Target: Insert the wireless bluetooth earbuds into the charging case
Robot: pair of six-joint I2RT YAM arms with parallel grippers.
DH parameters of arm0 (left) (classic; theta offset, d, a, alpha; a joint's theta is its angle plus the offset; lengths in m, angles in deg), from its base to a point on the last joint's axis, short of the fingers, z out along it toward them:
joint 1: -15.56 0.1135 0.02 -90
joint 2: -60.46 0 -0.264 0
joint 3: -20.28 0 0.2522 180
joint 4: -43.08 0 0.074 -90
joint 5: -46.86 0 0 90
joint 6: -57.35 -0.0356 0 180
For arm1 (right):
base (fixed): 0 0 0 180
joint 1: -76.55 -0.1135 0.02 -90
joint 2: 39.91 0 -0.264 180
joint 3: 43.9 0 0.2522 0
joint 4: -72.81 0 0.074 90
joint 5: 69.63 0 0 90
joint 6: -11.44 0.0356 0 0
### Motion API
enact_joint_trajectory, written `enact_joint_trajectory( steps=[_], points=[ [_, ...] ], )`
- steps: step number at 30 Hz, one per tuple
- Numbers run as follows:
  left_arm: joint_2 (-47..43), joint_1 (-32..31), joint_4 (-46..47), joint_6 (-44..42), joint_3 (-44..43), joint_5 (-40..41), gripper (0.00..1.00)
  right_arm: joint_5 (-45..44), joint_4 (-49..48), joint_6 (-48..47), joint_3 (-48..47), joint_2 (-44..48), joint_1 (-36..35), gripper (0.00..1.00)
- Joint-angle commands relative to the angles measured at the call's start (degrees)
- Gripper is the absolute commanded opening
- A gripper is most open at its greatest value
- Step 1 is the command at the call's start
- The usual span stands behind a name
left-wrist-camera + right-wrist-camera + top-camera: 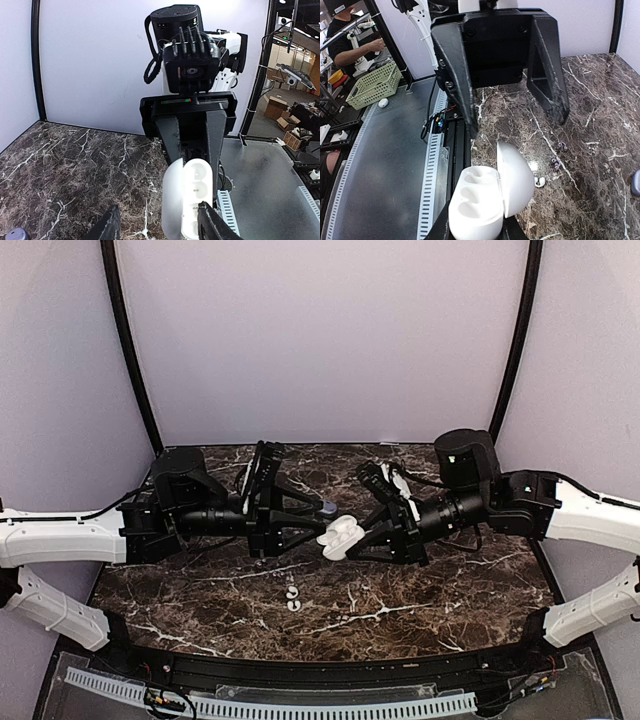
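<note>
Two earbuds (292, 592) lie on the table (430, 600), not yet inserted; the right gripper (350, 540) is clenched on the white charging case (475, 200), lid open, held aloft; the left gripper (516, 125) gapes empty before it; next, I judge, it must descend and pinch one bud.

Dark marble table (450, 610), pale walls (320, 340), green basket (372, 85) beyond

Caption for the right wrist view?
Open white case, wells empty, held by the right gripper above the marble table, facing the open left gripper.
</note>
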Motion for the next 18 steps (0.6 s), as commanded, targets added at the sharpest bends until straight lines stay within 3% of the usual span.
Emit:
enact_joint_trajectory(
  steps=[1, 10, 16, 18],
  points=[
    [-2.33, 0.30, -0.69, -0.46, 1.21, -1.10, 0.50, 1.54, -2.93, 1.69, 1.14, 0.39, 1.84, 0.00],
    [-0.10, 0.24, -4.77, -2.25, -0.50, -3.23, 0.41, 2.07, -3.46, 1.69, 1.40, 0.42, 2.73, 0.00],
    [-3.00, 2.70, 0.33, 4.90, 5.11, 2.04, 0.39, 1.12, -4.92, 4.24, 4.26, 2.28, 6.63, 0.00],
    [-4.22, 3.22, -1.99, 9.37, 7.48, 7.68, 0.40, 1.30, -6.62, 5.56, 5.93, 3.07, 8.68, 0.00]
  ],
)
